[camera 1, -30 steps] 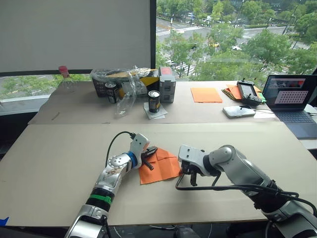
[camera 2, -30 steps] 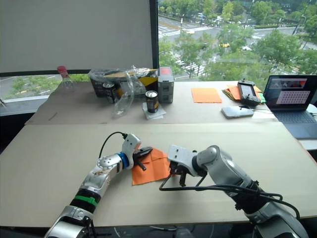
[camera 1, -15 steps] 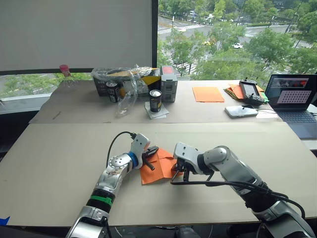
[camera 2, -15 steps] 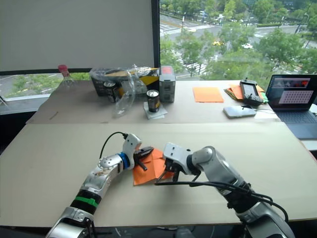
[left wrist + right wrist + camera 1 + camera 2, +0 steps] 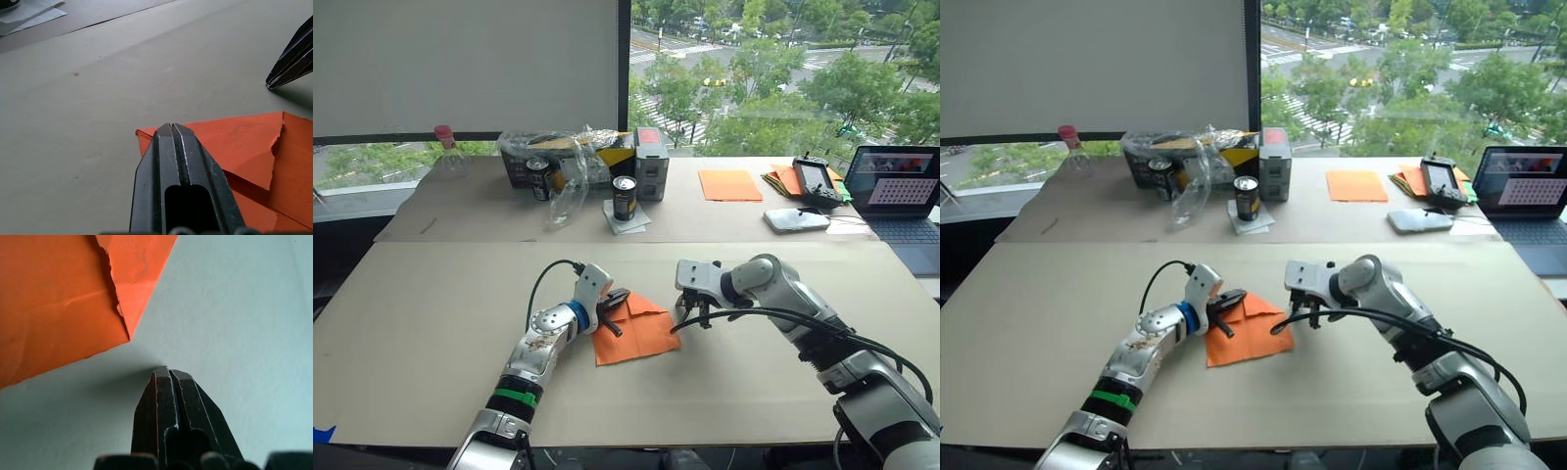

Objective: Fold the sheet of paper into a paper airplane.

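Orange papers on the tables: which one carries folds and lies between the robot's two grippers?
The sheet of paper on the near table, folded with a flap, at the left gripper. The smooth orange sheet and the stack lie far back.

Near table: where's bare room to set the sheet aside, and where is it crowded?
On the near table, bare patches lie to the left of the left gripper and to the right of the right gripper, toward the laptop. The sheet of paper sits between the grippers. The far table is crowded with cans, boxes and papers.

An office — laptop (image 5: 899, 188) on a long table (image 5: 431, 294), window (image 5: 773, 69) overlooking street trees.
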Controlling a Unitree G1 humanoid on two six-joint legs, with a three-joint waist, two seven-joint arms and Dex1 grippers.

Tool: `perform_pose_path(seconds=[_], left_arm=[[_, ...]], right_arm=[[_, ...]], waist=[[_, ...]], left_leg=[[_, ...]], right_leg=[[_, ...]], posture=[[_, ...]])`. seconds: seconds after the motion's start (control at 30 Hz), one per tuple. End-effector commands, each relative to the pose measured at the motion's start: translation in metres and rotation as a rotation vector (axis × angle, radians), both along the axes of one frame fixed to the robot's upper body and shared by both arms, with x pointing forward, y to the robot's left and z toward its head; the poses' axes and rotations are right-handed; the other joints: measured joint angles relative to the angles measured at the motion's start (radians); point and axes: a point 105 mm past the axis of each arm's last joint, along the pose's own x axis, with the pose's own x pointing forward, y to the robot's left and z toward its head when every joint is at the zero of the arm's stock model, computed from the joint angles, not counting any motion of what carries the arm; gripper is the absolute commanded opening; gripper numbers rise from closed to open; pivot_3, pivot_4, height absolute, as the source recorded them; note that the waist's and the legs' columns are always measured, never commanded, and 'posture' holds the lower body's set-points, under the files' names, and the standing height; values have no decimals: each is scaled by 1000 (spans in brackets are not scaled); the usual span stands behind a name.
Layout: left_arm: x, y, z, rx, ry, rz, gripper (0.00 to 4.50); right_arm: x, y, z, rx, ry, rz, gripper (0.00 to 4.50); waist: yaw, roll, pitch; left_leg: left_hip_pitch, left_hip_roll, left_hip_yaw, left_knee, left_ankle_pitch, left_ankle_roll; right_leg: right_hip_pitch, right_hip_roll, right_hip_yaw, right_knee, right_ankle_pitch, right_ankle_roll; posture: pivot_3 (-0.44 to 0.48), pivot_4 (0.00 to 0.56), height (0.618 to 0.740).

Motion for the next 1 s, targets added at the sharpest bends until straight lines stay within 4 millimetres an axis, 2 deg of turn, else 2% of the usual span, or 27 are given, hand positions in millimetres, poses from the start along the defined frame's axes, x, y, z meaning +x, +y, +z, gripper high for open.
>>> perform_pose_path(seconds=[0.03,0.27,0.4,0.63,0.87,1.0], left_arm=[[-4,3,-11,17,38,14,23],[-5,2,-13,21,42,9,23],[-5,-1,-12,21,41,-1,23],[-6,-1,-12,29,41,-15,23],[-5,0,-12,37,40,-21,23],[-4,0,-11,41,39,-27,23]], right_arm=[[-18,-5,-4,-54,104,67,0],[-60,-5,-6,-57,244,167,0],[-75,0,-14,-41,277,176,0],[-74,5,-17,-4,250,140,0],[-69,15,1,102,210,121,0],[-74,20,-1,140,226,124,0]], waist=[[2,0,0],[11,1,0],[10,1,0],[10,0,0],[9,0,0],[12,1,0]], left_leg=[[0,0,0,0,0,0],[-1,0,0,-1,0,0],[-1,0,0,-1,0,0],[0,0,0,-1,0,0],[0,0,0,-1,0,0],[-1,0,0,-1,0,0]], right_leg=[[0,0,0,0,0,0],[0,0,0,-1,0,-1],[0,0,0,-1,-2,4],[0,0,0,-1,-2,4],[0,0,0,-1,-2,3],[0,0,0,-1,-2,3]], posture=[[0,150,730],[0,150,730],[0,150,730],[0,150,730],[0,150,730],[0,150,730]])
